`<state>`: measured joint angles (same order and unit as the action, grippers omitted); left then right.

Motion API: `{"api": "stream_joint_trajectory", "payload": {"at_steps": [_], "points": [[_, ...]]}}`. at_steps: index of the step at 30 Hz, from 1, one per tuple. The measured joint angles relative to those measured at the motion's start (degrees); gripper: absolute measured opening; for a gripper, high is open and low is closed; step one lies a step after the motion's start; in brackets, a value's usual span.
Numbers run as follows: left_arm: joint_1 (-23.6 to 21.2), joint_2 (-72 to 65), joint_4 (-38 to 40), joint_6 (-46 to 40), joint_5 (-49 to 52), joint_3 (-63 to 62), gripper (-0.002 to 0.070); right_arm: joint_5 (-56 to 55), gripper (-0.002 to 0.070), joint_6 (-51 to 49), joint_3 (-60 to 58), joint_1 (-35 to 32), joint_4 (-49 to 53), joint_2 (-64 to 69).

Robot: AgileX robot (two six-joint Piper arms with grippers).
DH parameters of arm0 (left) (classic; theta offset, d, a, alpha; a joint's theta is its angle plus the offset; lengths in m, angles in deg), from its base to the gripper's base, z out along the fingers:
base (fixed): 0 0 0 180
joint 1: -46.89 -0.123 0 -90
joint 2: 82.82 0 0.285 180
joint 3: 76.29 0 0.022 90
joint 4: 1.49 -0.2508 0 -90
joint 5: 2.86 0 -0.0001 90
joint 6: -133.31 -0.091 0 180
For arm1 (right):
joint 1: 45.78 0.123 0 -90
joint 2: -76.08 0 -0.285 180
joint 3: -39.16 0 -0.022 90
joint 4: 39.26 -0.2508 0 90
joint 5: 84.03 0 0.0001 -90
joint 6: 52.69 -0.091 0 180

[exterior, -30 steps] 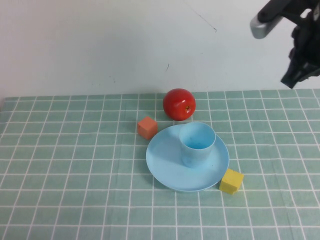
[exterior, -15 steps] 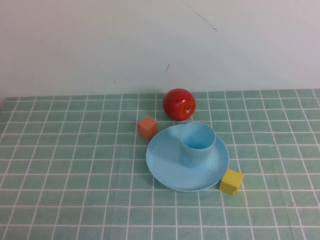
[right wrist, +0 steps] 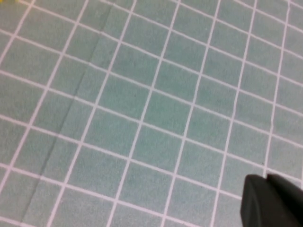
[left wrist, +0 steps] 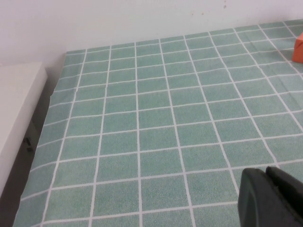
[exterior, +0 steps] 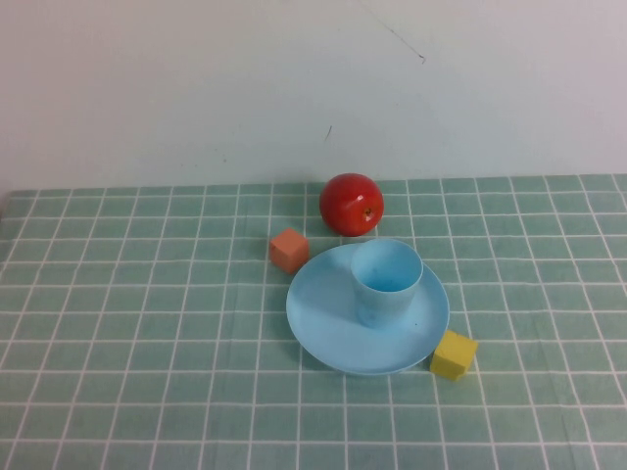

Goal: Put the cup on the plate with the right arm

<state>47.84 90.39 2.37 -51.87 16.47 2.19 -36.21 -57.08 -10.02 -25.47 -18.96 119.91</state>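
Cup (exterior: pixel 387 282) stands upright on the plate (exterior: pixel 333 333), a bit toward the far right part of it, with its open mouth up; both are light blue, and the plate sits flat on the table (exterior: pixel 147 372), which has a green cloth with white lines in squares; a red apple (exterior: pixel 351 204) sits just behind the plate, very near its far rim but I cannot tell if they touch; a small orange block (exterior: pixel 289 250) sits just beside the plate on the left, at its far left edge; a small yellow block (exterior: pixel 454 354) sits right at the plate's near right rim, touching it or almost; no arm shows in the high view; in the left wrist view the left gripper (left wrist: pixel 272 198) shows only as a dark tip over bare green cloth, with the orange block (left wrist: pixel 298 48) far off at the edge, and I cannot tell if its jaws are wide or narrow; in the right wrist view the right gripper (right wrist: pixel 270 204) is also just a dark tip over bare cloth, holding nothing that I can see, and I cannot tell how its jaws stand.
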Motion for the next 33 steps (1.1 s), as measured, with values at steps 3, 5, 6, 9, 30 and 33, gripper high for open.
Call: {"api": "stream_joint_trajectory", "payload": {"at_steps": [3, 5, 6, 9, 30, 33], "points": [[0.0, 0.0, 0.0, 0.0, 0.0, 0.0, -0.0003, -2.72, -0.0003, -0.14, -2.72, 0.0, 0.09, -0.94], [0.0, 0.0, 0.0, 0.0, 0.0, 0.0, -0.0003, -5.55, -0.0003, -0.23, -3.22, 0.0, 0.09, -1.24], [0.0, 0.0, 0.0, 0.0, 0.0, 0.0, -0.0004, -7.26, -0.0003, -0.23, -3.24, 0.0, 0.21, -1.24], [0.0, 0.0, 0.0, 0.0, 0.0, 0.0, -0.0004, -11.19, -0.0003, -0.23, -3.34, 0.0, 0.31, -1.24], [0.0, 0.0, 0.0, 0.0, 0.0, 0.0, -0.0003, -13.91, -0.0003, -2.76, -3.47, 0.0, -4.26, -1.24], [0.0, 0.0, 0.0, 0.0, 0.0, 0.0, -0.0004, -14.11, -0.0003, -2.62, -3.88, -0.13, -3.24, -3.0]]}}
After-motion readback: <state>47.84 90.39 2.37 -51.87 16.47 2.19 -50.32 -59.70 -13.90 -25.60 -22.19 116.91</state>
